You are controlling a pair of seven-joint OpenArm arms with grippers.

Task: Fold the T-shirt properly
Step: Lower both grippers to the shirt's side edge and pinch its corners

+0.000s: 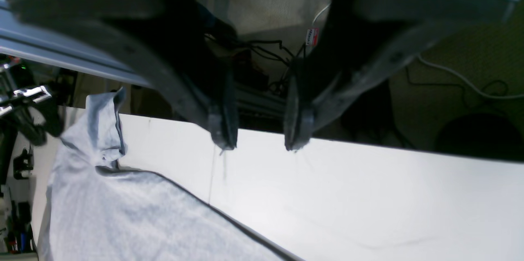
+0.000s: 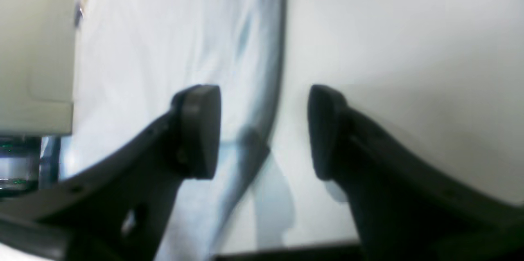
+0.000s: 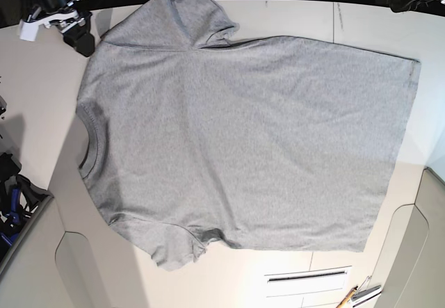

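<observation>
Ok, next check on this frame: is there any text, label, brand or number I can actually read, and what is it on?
None can be read.
The T-shirt lies with a plain grey side up: no lettering shows.
A small red-and-white tag hangs among the cables behind the left gripper: it bears print, but too small and blurred to read.
The right wrist view shows only the right gripper over cloth and table: no writing.

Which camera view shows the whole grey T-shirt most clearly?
The base view: the T-shirt lies spread flat on the table, with both sleeves, neck and hem visible. The left wrist view shows only one sleeve and part of an edge. The right wrist view shows a blurred strip of fabric between the fingers.
</observation>
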